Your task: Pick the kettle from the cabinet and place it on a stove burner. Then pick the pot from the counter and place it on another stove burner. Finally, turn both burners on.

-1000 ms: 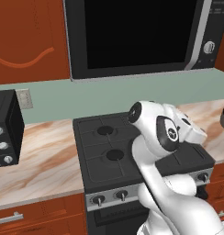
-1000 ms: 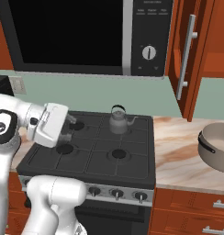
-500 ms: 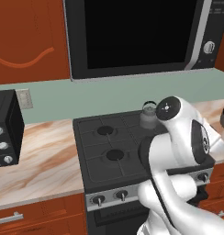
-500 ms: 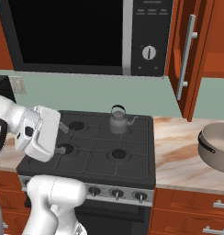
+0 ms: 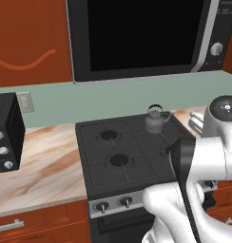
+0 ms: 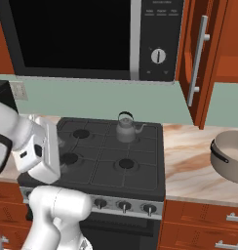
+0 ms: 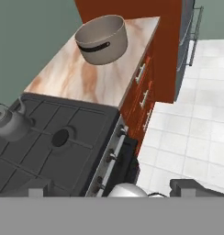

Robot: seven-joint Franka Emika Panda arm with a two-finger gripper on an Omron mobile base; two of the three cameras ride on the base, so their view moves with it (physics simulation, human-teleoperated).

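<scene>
The small grey kettle stands upright on the back right burner of the black stove. To the right of the stove, the wide grey-beige pot rests on the marble counter. My gripper is open, its fingertips far apart with nothing between them. It hangs over the stove's front, well short of the pot and apart from the kettle. In the right base view my white hand sits above the stove's front left. The cabinet door stands open.
Bare burners show at front right and on the left. Knobs line the silver front. A black microwave hangs above the stove and a toaster oven stands on the left counter. Drawers are below the pot.
The arm has swung round to the right and the hand has dropped lower over the stove's front left. Kettle and pot have stayed where they were. The jaws remain open.
</scene>
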